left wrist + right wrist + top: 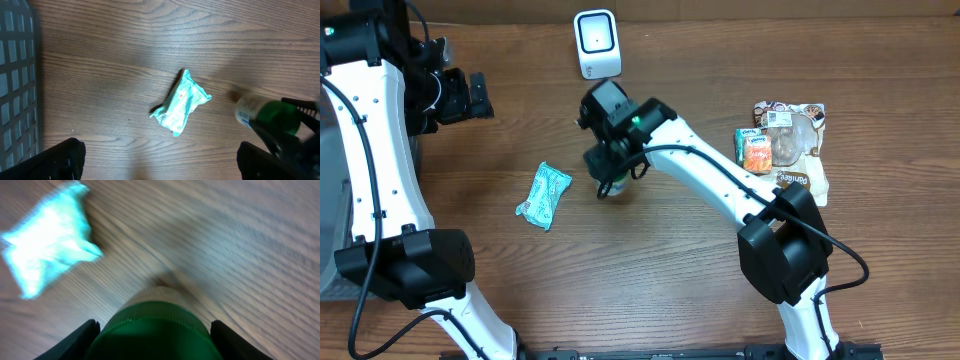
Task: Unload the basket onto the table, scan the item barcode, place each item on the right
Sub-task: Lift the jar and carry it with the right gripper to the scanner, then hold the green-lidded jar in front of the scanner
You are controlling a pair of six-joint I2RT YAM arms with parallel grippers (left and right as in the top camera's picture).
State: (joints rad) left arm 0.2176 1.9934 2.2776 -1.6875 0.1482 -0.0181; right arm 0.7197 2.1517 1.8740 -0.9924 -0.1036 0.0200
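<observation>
bottle: small pale bottle (248, 110) with a dark green screw cap
bottle label: small dark print near its base end, too small to read
bottle pose: cap end uppermost; whether the base rests on the wood cannot be told
bottle state: cap clasped between the fingers of the right gripper (156, 330)
bottle place: centre of the overhead frame, lower right of the left wrist view
scanner: white rounded box (597, 43) with a dark-rimmed pale window on its face
scanner pose: window facing up
scanner place: upper centre of the overhead frame, above the bottle and apart from it
</observation>
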